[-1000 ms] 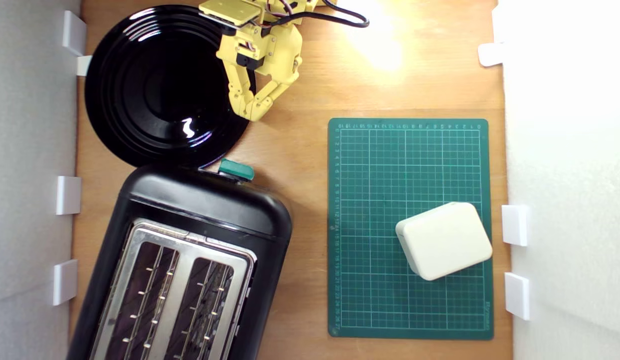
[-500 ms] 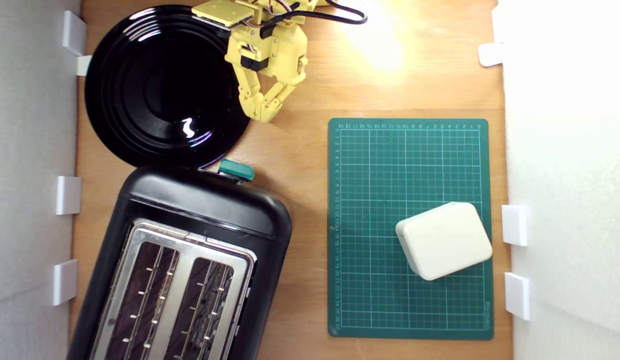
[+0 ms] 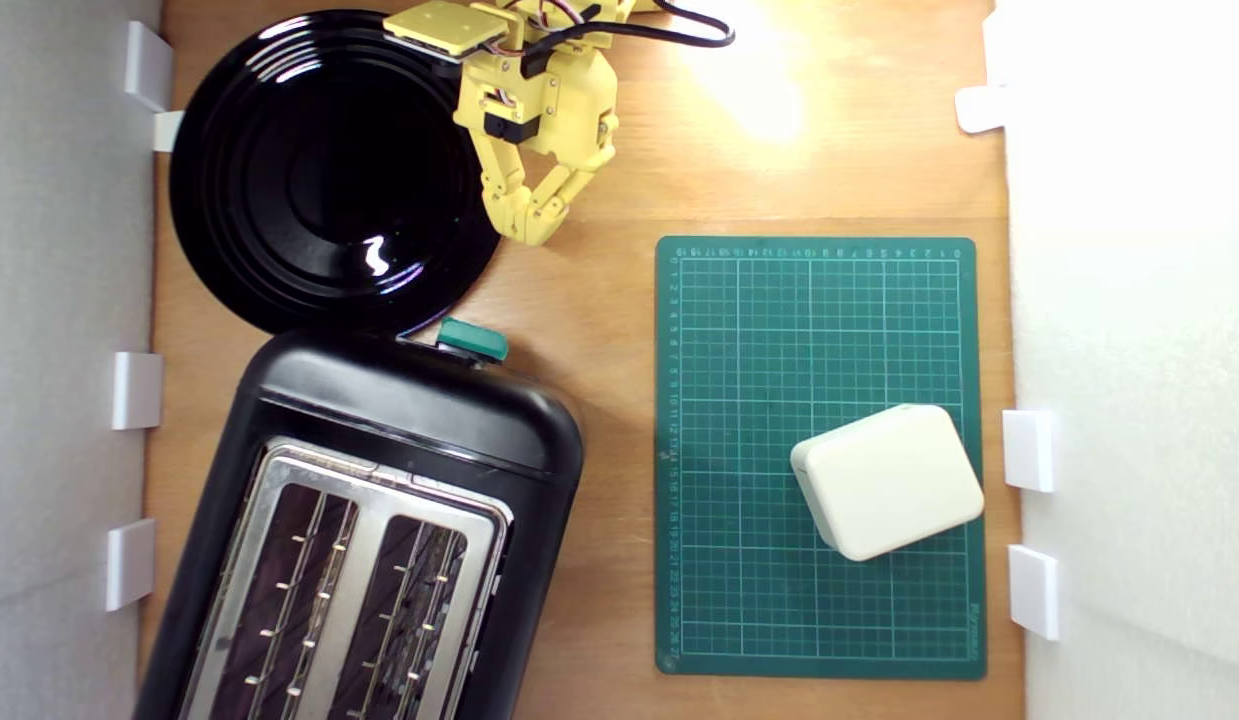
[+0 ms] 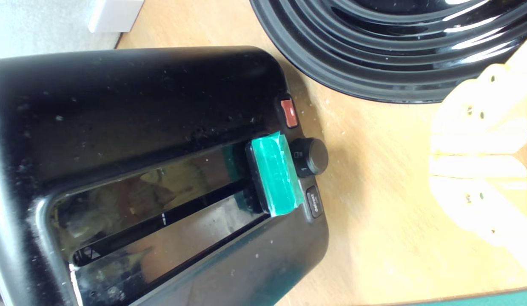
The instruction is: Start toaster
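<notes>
The glossy black toaster (image 3: 379,500) lies at the lower part of the exterior view's left, its silver two-slot top facing the camera. Its teal-green lever knob (image 3: 472,340) sticks out of the end wall nearest the arm; the wrist view shows the toaster (image 4: 131,127) and that knob (image 4: 274,173) close, beside a black dial and a red button. My yellow gripper (image 3: 532,232) hangs over the bare wood beside the black plate, well short of the knob. Its fingertips meet and hold nothing. In the wrist view the gripper (image 4: 476,155) is pale and blurred.
A round black plate (image 3: 239,180) lies at the upper part of the exterior view's left, touching the toaster's end. A green cutting mat (image 3: 739,330) with a cream box (image 3: 887,480) on it lies on the exterior view's right. White brackets line both walls.
The gripper has drifted a little toward the exterior view's right, off the plate's rim and over bare wood. Toaster and lever knob have not moved.
</notes>
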{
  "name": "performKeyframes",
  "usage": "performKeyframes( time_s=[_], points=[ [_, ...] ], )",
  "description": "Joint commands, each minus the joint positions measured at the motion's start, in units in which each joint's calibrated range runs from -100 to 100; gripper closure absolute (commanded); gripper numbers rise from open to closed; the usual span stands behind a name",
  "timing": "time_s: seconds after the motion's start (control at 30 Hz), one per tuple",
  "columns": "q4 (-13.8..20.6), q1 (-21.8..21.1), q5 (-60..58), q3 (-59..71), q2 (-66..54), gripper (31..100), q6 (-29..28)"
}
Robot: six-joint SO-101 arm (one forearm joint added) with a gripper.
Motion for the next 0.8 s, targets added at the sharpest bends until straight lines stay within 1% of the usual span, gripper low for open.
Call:
performKeyframes(
  time_s=[0.0, 0.13, 0.77],
  points=[
    [0.07, -0.7, 0.11, 0.37, -0.83, 98.9, -0.02],
    [0.07, -2.92, 0.11, 0.37, -0.75, 98.9, -0.02],
    [0.07, -2.6, 0.11, 0.37, -0.67, 98.9, -0.02]
  ],
)
